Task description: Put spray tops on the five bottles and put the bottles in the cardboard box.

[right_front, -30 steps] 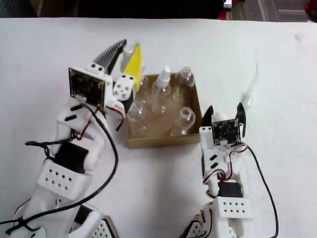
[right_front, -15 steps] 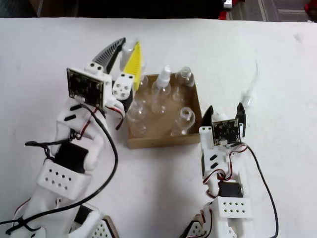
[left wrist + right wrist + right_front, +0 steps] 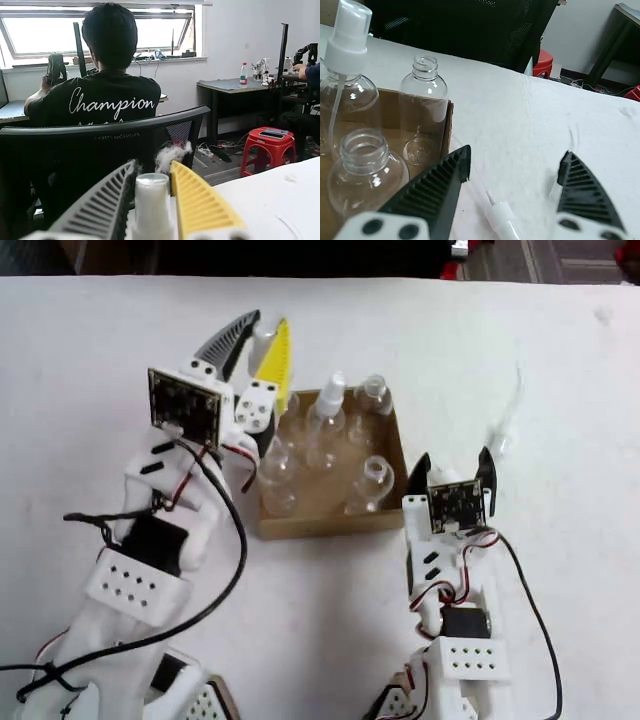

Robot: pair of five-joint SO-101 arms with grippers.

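Presently, high view: left gripper point(image 3: 266, 326) sits over the table just beyond the far left corner of the cardboard box point(image 3: 330, 524). Its grey and yellow fingers are clamped on a white spray top point(image 3: 263, 337). The left wrist view confirms this, with the spray top point(image 3: 151, 200) upright and pinched between both fingers of the left gripper point(image 3: 153, 168).

Five clear bottles stand upright inside the cardboard box. The capped bottle point(image 3: 326, 425) in the far row, middle, carries a sprayer. The far-right bottle point(image 3: 373, 400), near-left bottle point(image 3: 276, 476) and near-right bottle point(image 3: 368, 486) have bare necks. The far-left bottle point(image 3: 289, 408) is partly hidden by the left gripper, so I cannot tell whether its neck is bare.

Right gripper point(image 3: 453, 468) is just beside the box's near right corner, black fingers spread apart and holding nothing.

A loose spray top point(image 3: 499, 437) lies on the white table point(image 3: 560, 350) just past the right gripper, its tube pointing away from the arms. In the right wrist view the loose spray top point(image 3: 501, 218) lies on its side between the parted fingers of the right gripper point(image 3: 516, 155).
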